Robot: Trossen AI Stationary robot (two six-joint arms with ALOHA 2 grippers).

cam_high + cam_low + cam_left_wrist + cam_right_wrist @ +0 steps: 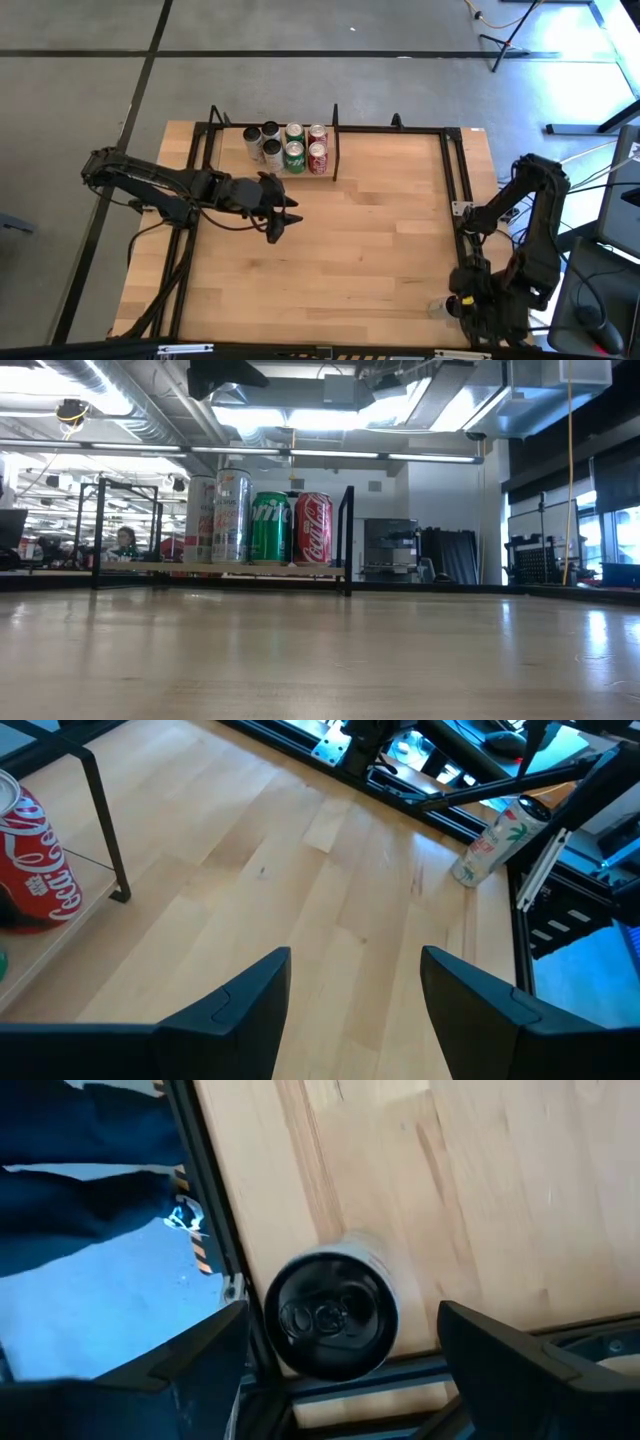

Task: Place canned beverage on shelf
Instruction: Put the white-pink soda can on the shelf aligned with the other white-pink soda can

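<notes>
A large light-wood desk (330, 240) fills the middle of the room, edged by a thin black metal frame.

At its far edge, toward the left, sits the shelf (232, 153), a low light-wood plank boxed in by slim black upright rods and rails. Seven cans stand on it in two close rows: three silver cans (252, 139) on the left, two green cans (294, 157) in the middle, and two red cans (318, 158) on the right. From desk height the front row shows as a tall silver can (231, 517), a green one (269, 527) and a red cola can (313, 527), all upright and touching side by side.

The left arm reaches in from the left side of the desk. Its pincer (280, 217) hangs over bare wood just in front of the shelf, with its two dark fingers (240, 1010) parted to a middling gap and nothing between them.

The right arm is folded at the near right corner of the desk. Its pincer (340, 1345) points down with fingers spread wide on either side of a pale canned beverage (335, 1315), which stands upright at the desk's edge, beside the black rail. The fingers do not touch this can, and it is well apart from the shelf.
</notes>
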